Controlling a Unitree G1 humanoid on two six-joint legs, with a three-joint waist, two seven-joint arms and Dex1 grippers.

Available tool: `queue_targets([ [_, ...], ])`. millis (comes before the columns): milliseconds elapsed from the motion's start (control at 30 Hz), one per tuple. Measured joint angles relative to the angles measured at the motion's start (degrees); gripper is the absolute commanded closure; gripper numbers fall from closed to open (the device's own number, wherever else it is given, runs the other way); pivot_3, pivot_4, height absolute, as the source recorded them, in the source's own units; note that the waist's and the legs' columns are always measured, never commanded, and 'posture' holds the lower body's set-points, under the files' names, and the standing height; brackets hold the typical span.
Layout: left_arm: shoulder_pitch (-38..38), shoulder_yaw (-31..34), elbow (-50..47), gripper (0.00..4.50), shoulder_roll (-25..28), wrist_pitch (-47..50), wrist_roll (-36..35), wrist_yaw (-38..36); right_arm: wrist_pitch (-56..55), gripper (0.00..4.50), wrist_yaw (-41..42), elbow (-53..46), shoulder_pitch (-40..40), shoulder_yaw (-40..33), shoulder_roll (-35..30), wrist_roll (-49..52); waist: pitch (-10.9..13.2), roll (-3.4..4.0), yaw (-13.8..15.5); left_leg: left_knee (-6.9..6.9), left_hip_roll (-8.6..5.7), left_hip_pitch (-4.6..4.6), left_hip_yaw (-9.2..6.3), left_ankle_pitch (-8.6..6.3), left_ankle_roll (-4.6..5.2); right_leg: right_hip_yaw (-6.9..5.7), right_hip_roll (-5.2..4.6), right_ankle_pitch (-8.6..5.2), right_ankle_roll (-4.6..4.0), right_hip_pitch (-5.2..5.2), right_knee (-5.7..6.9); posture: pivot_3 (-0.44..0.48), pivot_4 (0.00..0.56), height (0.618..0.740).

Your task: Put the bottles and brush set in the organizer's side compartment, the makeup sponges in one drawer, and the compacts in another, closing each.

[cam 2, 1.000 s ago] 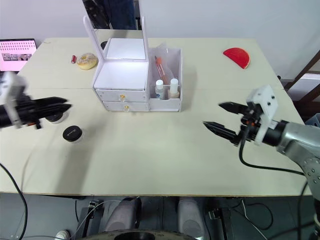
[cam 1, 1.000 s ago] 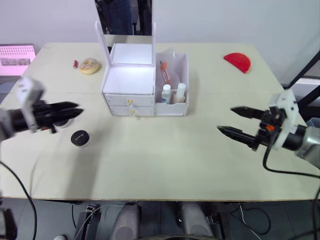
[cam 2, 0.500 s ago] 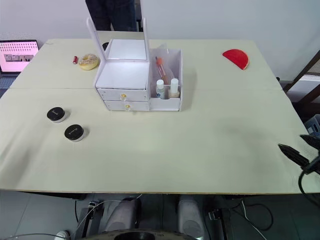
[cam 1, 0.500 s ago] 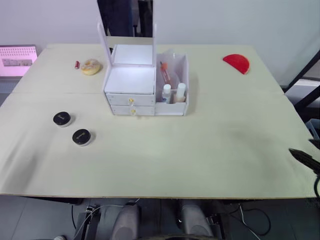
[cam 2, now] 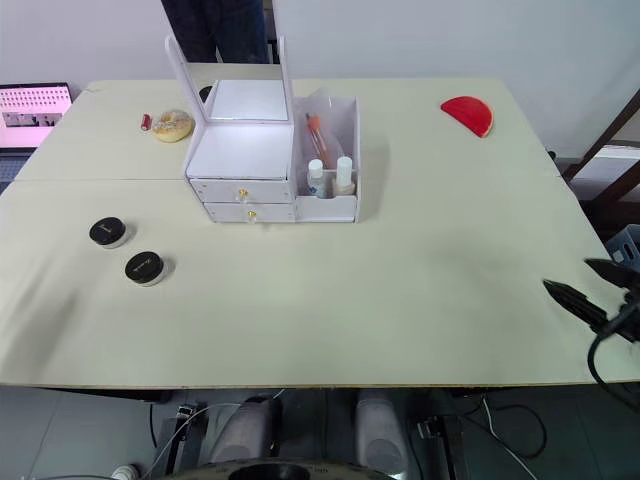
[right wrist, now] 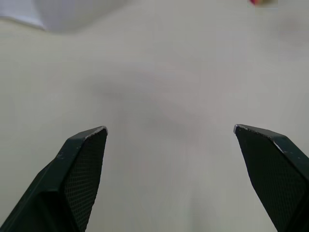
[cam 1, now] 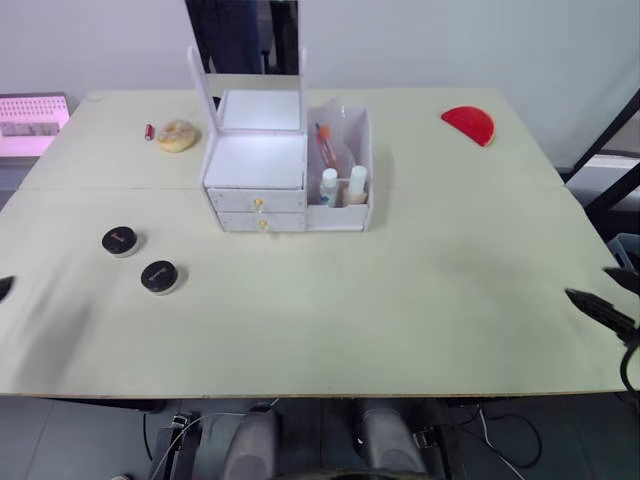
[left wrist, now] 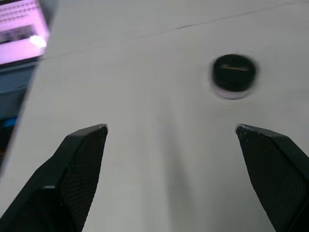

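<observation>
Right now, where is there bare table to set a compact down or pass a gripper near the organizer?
Bare: the wide stretch from the organizer forward to the table's near edge, and the right side, between the organizer and the right gripper. Crowded: the left, with two compacts, and the far-left corner with a yellowish puff. A red half-circle piece sits far right.

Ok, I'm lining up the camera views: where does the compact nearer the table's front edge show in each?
Left eye: compact, left of centre, robot's left front of the organizer.
Right eye: compact, same spot.
Left wrist: one compact; which one, unclear.
Right wrist: bare table.
Landmark: the organizer.
</observation>
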Motion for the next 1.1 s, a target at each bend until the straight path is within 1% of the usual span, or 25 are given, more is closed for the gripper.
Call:
queue_targets([
  [100, 1.14, -5.22, -14.23, 0.04, -7.36, 5.0, -2.25, 3.67, 6.02, 0.0, -1.71, -7.28, -3.13, 2.65, -0.06, 4.73, 0.0, -0.03, 0.2, 0.02, 0.01, 0.0, -0.02, 0.01, 0.0, -0.01, 0.01, 0.03, -0.02, 0.04, 0.0, 0.0, 0.15, 0.739],
  [167, 2.2, -9.56, -25.62, 0.04, -13.41, 8.89, -3.21, 8.78, 10.9, 0.0, -3.7, -11.78, -7.43, 5.53, -0.22, 8.98, 0.01, -0.03, 0.29, 0.07, 0.0, -0.02, -0.01, 0.01, 0.0, 0.01, 0.01, 0.19, -0.21, 0.09, -0.06, 0.0, 0.15, 0.739],
  [233, 1.84, -14.95, -34.72, 0.04, -18.92, 11.6, -3.56, 13.66, 14.59, 0.0, -5.27, -15.92, -12.07, 8.67, -0.64, 12.77, 0.01, -0.12, 0.36, 0.08, 0.0, -0.03, -0.04, 0.02, 0.0, 0.0, 0.03, 0.22, -0.19, 0.12, -0.06, 0.0, 0.15, 0.739],
  [300, 0.63, -18.63, -39.81, 0.04, -23.69, 12.94, -2.92, 19.12, 16.43, 0.0, -6.81, -17.92, -16.99, 11.52, -0.76, 14.46, 0.0, -0.13, 0.42, 0.08, 0.0, -0.01, -0.05, 0.02, 0.01, -0.01, 0.04, 0.22, -0.19, 0.14, -0.06, 0.0, 0.15, 0.739],
  [367, -1.68, -23.38, -43.84, 0.04, -30.17, 13.19, 0.64, 26.6, 17.6, 0.0, -8.74, -18.45, -23.49, 16.06, -0.19, 14.87, -0.01, -0.09, 0.48, 0.15, -0.04, 0.02, -0.05, 0.02, 0.01, -0.01, 0.04, 0.24, -0.17, 0.29, -0.1, 0.0, 0.15, 0.739],
  [400, -3.07, -27.04, -45.3, 0.04, -33.89, 13.24, 2.76, 30.29, 18.01, 0.0, -9.59, -18.64, -26.85, 18.69, 0.44, 14.98, -0.01, -0.09, 0.49, 0.21, -0.04, 0.02, -0.06, 0.02, 0.01, -0.01, 0.04, 0.25, -0.15, 0.36, -0.1, 0.0, 0.15, 0.739],
  [433, -3.83, -30.4, -46.23, 0.04, -36.12, 13.19, 4.33, 32.48, 18.17, 0.0, -10.04, -19.08, -28.83, 20.56, 0.9, 15.16, -0.02, -0.14, 0.54, 0.23, -0.04, 0.02, -0.1, 0.02, 0.01, -0.02, 0.05, 0.26, -0.13, 0.39, -0.11, 0.0, 0.15, 0.739],
  [500, -4.62, -35.63, -46.51, 0.04, -40.11, 12.19, 8.64, 37.09, 18.12, 0.0, -10.54, -19.21, -32.29, 23.93, 2.44, 14.99, -0.05, -0.21, 0.54, 0.23, -0.04, 0.05, -0.1, 0.02, 0.01, -0.02, 0.06, 0.26, -0.13, 0.42, -0.11, 0.0, 0.15, 0.739],
  [600, -6.65, -39.99, -43.4, 0.04, -45.63, 9.36, 14.93, 44.65, 18.26, 0.0, -11.98, -18.94, -36.64, 28.82, 4.99, 13.95, -0.05, -0.2, 0.53, 0.23, -0.06, 0.05, -0.12, 0.03, 0.02, -0.02, 0.05, 0.26, -0.14, 0.4, -0.13, 0.0, 0.15, 0.739],
  [667, -7.27, -41.82, -41.74, 0.04, -47.78, 6.86, 18.56, 48.63, 18.44, 0.0, -12.57, -19.01, -38.33, 30.79, 5.95, 13.49, -0.05, -0.18, 0.54, 0.21, -0.06, 0.05, -0.12, 0.02, 0.02, -0.02, 0.06, 0.25, -0.13, 0.4, -0.15, 0.0, 0.15, 0.739],
  [767, -9.14, -41.69, -38.75, 0.04, -50.03, 4.25, 22.0, 53.89, 18.89, 0.0, -13.19, -19.07, -38.86, 31.95, 6.54, 13.02, -0.06, -0.18, 0.7, 0.21, -0.06, 0.04, -0.13, 0.03, 0.02, -0.03, 0.05, 0.25, -0.13, 0.36, -0.16, 0.0, 0.15, 0.739],
  [900, -10.65, -41.61, -34.68, 0.04, -51.55, 1.73, 24.06, 57.07, 19.02, 0.0, -13.59, -19.14, -39.26, 32.84, 6.62, 12.91, -0.06, -0.18, 0.77, 0.23, -0.08, 0.02, -0.13, 0.03, 0.02, -0.03, 0.05, 0.25, -0.13, 0.37, -0.19, 0.0, 0.15, 0.739],
  [1033, -13.14, -42.03, -29.59, 0.04, -52.49, -0.56, 24.27, 57.27, 18.93, 0.0, -13.39, -19.12, -39.36, 33.33, 6.61, 12.19, -0.06, -0.18, 0.74, 0.23, -0.08, 0.03, -0.13, 0.03, 0.02, -0.03, 0.05, 0.25, -0.13, 0.37, -0.16, 0.0, 0.15, 0.739],
  [1100, -13.6, -42.08, -29.02, 0.04, -52.72, -1.55, 24.27, 57.2, 18.83, 0.0, -13.05, -19.1, -39.39, 33.5, 6.61, 11.7, -0.06, -0.18, 0.7, 0.22, -0.08, 0.03, -0.13, 0.03, 0.02, -0.03, 0.05, 0.25, -0.13, 0.37, -0.17, 0.0, 0.15, 0.739],
])
